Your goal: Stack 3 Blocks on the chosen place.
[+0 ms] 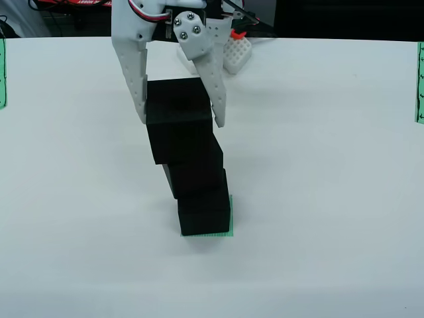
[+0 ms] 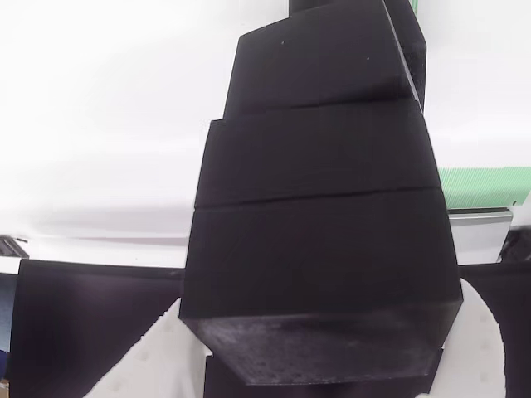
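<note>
my pincer (image 1: 179, 122) straddles the top block (image 1: 177, 99) at upper centre of the front view; grip or gap, i can't tell. the blocks sit staggered on the green square (image 1: 229, 218); a nudge while withdrawing could topple them.

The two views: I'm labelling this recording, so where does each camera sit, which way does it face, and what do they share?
View from above: fixed, high at the table's near edge, tilted down at the stack; shows the white gripper with a finger on either side of the top block, the green square beneath.
View riding on the gripper: looks down the stack from the top block; white fingers at the lower corners.
Shared: the three stacked blocks, the fingers, the table.
</note>
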Robot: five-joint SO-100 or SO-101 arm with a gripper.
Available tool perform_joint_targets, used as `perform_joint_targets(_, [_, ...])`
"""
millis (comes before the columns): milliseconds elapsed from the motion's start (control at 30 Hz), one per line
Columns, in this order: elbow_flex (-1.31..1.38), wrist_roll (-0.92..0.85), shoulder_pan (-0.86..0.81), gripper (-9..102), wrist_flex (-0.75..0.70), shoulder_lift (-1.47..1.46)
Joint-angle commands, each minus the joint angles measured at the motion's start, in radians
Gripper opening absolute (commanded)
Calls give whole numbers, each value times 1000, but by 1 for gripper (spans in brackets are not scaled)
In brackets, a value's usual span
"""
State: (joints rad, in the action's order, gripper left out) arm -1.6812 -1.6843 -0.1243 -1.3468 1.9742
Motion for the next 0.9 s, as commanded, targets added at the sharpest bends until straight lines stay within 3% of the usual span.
perform_joint_targets(0, [5,-2,-6,32,18,6])
perform_joint_targets(867, [35,8,-29,33,60,5])
